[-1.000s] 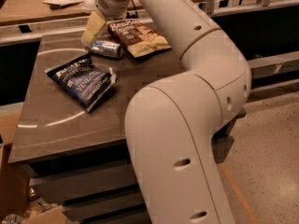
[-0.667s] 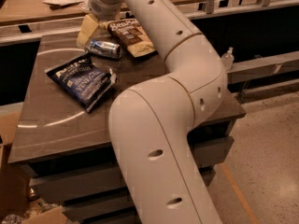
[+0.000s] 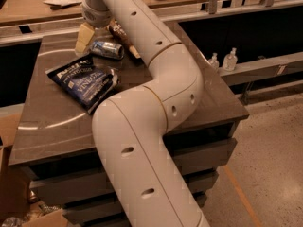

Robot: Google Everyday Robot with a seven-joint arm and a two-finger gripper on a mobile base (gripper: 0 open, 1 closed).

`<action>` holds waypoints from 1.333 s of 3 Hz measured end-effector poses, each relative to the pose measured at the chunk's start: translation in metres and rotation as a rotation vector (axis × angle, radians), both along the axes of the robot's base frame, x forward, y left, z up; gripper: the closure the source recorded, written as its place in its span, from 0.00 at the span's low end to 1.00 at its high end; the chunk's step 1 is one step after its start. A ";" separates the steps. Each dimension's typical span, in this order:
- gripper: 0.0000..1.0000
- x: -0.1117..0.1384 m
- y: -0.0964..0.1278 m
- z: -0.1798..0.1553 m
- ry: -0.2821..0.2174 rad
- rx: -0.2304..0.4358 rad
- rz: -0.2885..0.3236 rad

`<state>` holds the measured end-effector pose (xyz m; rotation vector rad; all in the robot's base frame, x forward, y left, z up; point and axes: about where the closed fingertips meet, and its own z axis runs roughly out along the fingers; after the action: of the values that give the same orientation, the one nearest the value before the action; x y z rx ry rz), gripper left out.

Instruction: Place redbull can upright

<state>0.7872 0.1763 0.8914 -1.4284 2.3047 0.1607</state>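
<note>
The redbull can (image 3: 108, 49) lies on its side on the dark table (image 3: 52, 122), near the back left. My gripper (image 3: 85, 39) hangs just left of the can, low over the table, at the end of my white arm (image 3: 142, 108), which crosses the middle of the view. A dark blue salt-and-vinegar chip bag (image 3: 85, 82) lies flat in front of the can. A brown-and-cream chip bag (image 3: 118, 32) shows only partly behind my arm, right of the can.
Two small clear bottles (image 3: 222, 60) stand on a ledge to the right of the table. A wooden counter (image 3: 42, 6) with papers runs along the back. Cardboard boxes (image 3: 12, 183) sit on the floor at the left.
My arm has swung left and now covers most of the brown-and-cream chip bag. The can and the blue bag have not moved.
</note>
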 end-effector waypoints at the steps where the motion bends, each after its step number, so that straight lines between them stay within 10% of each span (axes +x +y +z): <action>1: 0.15 0.000 0.006 -0.012 0.011 -0.029 0.028; 4: 0.85 -0.003 0.014 -0.028 0.037 -0.034 0.082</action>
<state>0.7844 0.1903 0.8635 -1.5511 2.2899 0.1744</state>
